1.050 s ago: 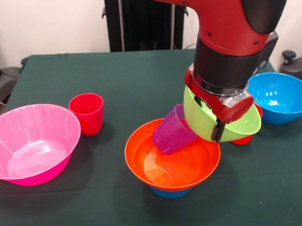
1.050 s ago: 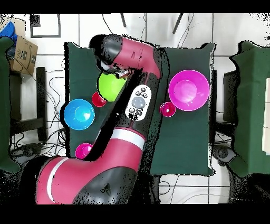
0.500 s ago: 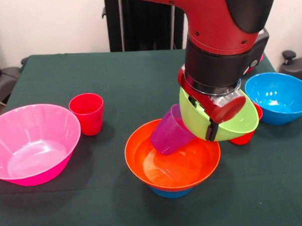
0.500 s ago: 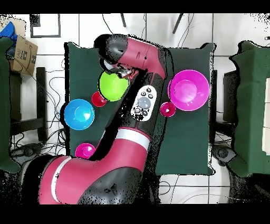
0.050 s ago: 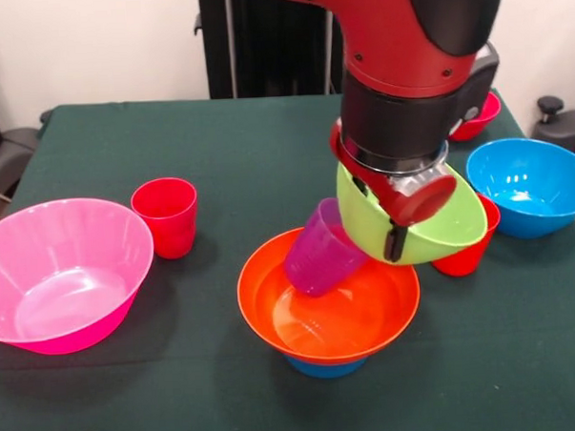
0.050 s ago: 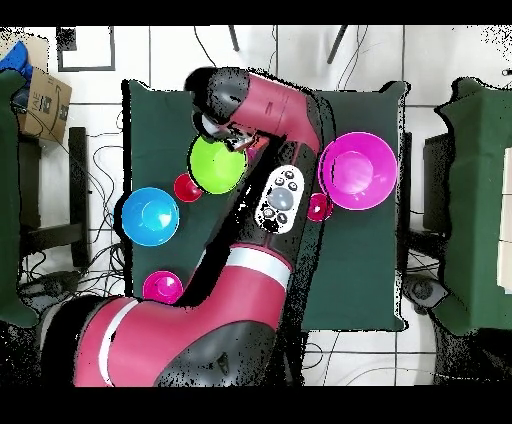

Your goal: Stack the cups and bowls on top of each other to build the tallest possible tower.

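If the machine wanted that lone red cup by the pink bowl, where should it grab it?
Probably by the rim, coming straight down from above. The red cup stands upright with its mouth open, apart from the pink bowl, so one finger of the pincer could slip inside and one outside. Its smooth, tapering sides would likely slip in a side grip.

Arm (image 5: 405, 67) and held lime green bowl (image 5: 412, 224) shifted left and slightly up, small red-magenta bowl (image 5: 474, 119) uncovered behind

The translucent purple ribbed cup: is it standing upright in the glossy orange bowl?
No. The translucent purple ribbed cup lies tilted, leaning inside the glossy orange bowl.
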`<state>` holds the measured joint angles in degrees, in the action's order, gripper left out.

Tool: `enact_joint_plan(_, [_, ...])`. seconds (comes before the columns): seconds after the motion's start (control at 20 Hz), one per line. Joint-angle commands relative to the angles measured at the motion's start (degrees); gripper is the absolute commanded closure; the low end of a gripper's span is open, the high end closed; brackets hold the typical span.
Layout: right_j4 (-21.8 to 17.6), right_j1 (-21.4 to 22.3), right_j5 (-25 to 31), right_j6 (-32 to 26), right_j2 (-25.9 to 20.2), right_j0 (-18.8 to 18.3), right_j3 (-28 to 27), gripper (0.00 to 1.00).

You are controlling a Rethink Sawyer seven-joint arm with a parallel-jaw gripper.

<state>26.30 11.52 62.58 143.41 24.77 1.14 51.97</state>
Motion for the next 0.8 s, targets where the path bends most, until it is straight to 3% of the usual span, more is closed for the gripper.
enact_joint_plan(0.05, [-6.6,1.5,0.4,-11.4,-7.5,-2.3,8.6,0.00])
enact_joint_plan(0.45, [-9.0,5.6,1.9,-17.8,-9.3,-5.9,12.6,0.00])
enact_joint_plan(0.8, [-11.9,6.8,0.9,-17.8,-11.9,-8.0,13.8,0.00])
